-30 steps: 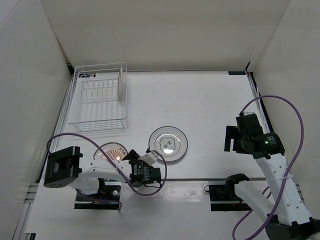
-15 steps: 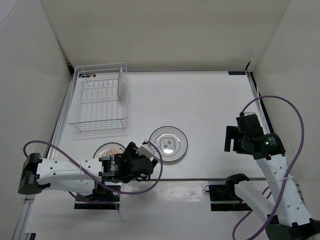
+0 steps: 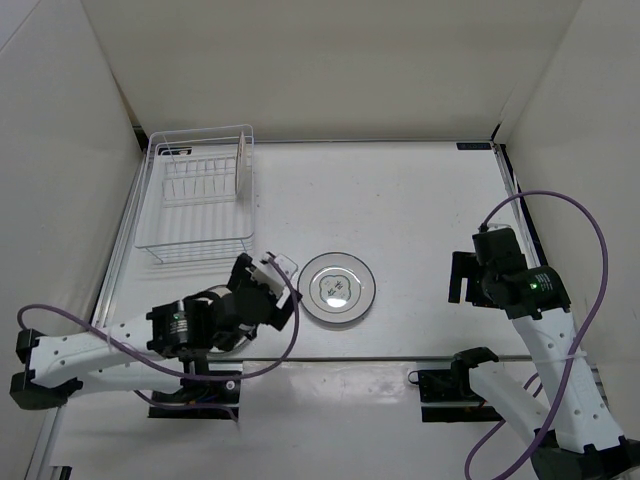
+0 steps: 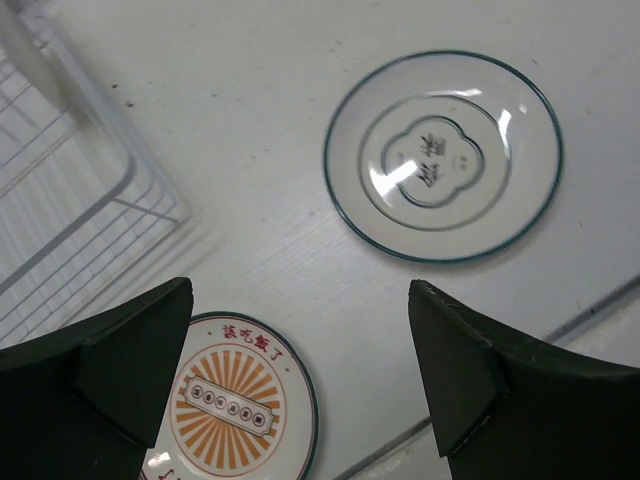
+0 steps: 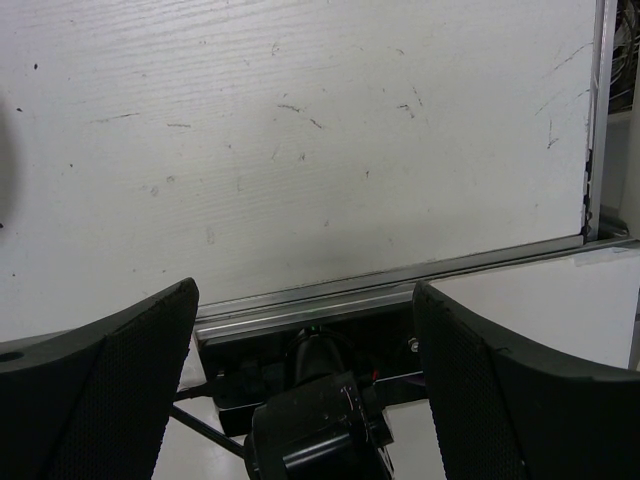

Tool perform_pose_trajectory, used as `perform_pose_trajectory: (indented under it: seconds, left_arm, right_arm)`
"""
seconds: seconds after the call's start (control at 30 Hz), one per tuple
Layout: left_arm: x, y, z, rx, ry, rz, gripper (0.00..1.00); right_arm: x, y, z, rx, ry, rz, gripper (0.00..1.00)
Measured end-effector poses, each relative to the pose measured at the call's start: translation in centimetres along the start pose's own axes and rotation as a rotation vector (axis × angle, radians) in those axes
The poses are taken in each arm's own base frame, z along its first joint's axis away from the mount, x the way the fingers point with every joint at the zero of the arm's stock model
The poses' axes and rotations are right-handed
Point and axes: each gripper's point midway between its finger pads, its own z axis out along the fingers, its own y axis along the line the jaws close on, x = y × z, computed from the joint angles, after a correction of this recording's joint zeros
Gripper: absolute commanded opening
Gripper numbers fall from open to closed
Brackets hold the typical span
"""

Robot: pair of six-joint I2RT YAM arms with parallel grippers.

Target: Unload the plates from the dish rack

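white wire forms the dish rack [image 3: 190,245] in the far left corner of the surface [image 3: 420,200]. one pale plate [image 3: 241,165] still stands edge-on among the tines on the rack's right side. two plates lie flat toward the near edge: the grey-ringed plate [image 4: 443,155] about midway along it, and the orange sunburst plate [image 4: 235,405] to its left, near the rack. the left jaws hang wide and empty above the gap between those two; the right jaws, also wide and empty, sit over the near right edge. the risks i'd judge: the thin standing plate slipping from a shallow pinch, or snagging a tine and dragging the light rack. a low left arm could also nudge the orange sunburst plate off the near edge.
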Motion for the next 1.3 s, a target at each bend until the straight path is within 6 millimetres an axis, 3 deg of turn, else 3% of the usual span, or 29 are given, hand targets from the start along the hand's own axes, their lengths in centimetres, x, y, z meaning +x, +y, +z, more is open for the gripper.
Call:
perform_pose_trajectory:
  seconds: [0.3, 0.43, 0.57, 0.83, 1.3]
  left_arm:
    - [-1.9, 7.2, 2.1, -0.131, 0.042, -0.177, 1.0]
    - [-3.5, 8.4, 3.6, -0.11, 0.067, -0.222, 1.0]
    - [-3.4, 10.3, 4.8, -0.113, 0.093, -0.293, 1.0]
    - [-2.9, 12.2, 5.1, -0.103, 0.101, -0.374, 1.0]
    - [-4.3, 16.9, 6.7, -0.132, 0.091, -0.51, 1.0]
  right_arm:
    - [-0.1, 0.0, 0.0, -0.001, -0.002, 0.0, 0.89]
    - [-0.1, 0.0, 0.0, -0.001, -0.002, 0.0, 0.89]
    - [-0.1, 0.0, 0.0, -0.002, -0.003, 0.0, 0.89]
    - [-0.1, 0.0, -0.1, -0.003, -0.008, 0.002, 0.89]
    - [-0.1, 0.0, -0.1, -0.003, -0.008, 0.002, 0.89]
